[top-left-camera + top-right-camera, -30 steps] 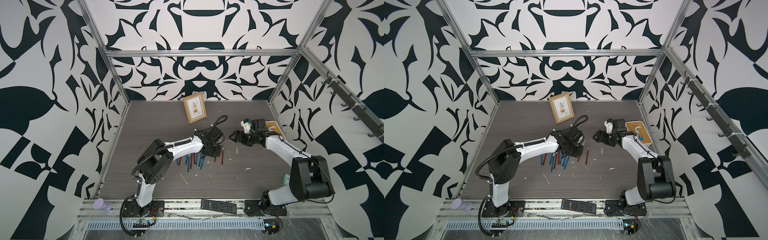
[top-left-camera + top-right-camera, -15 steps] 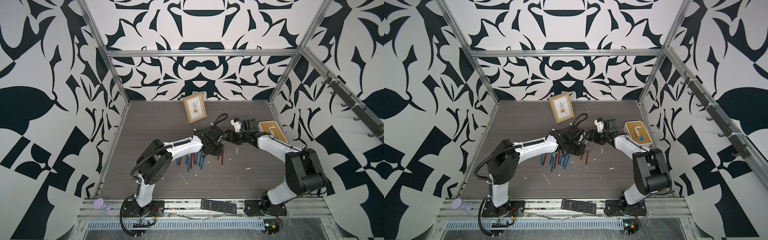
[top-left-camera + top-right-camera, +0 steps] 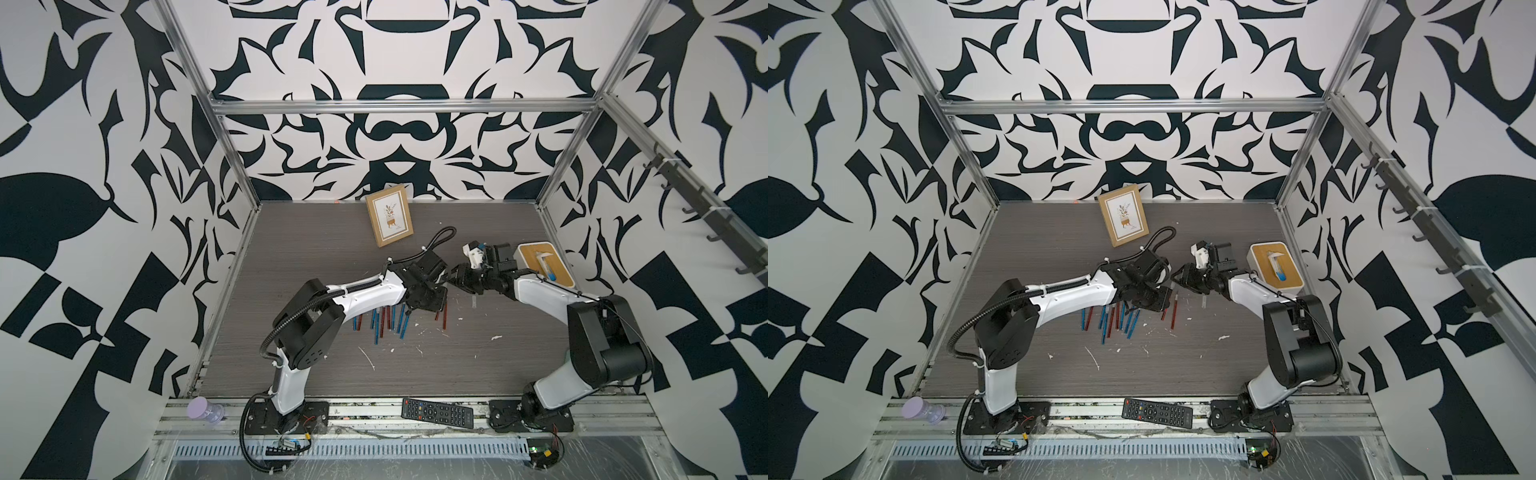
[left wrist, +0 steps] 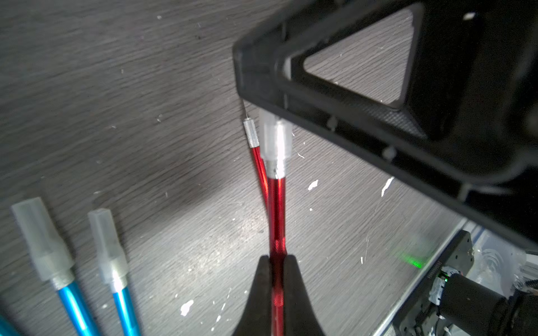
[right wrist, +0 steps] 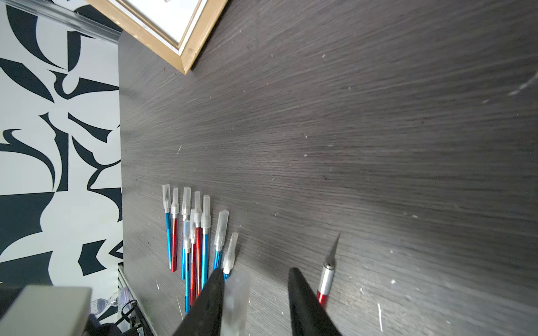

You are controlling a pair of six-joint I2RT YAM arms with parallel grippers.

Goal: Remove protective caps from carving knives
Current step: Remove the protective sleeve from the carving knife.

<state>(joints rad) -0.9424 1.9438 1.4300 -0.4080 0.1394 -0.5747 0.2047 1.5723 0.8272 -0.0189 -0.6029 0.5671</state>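
1 red knife (image 4: 276, 209) is clamped in my left gripper (image 4: 276, 257); its cap (image 4: 275, 139) sits between the half-open jaws of my right gripper (image 5: 256, 270), touching only 1 finger. An off-centre squeeze may twist the knife loose.

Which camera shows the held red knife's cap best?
The left wrist view: the cap is close and clear on the red knife. The right wrist view shows the cap blurred; in both top views it's too small.
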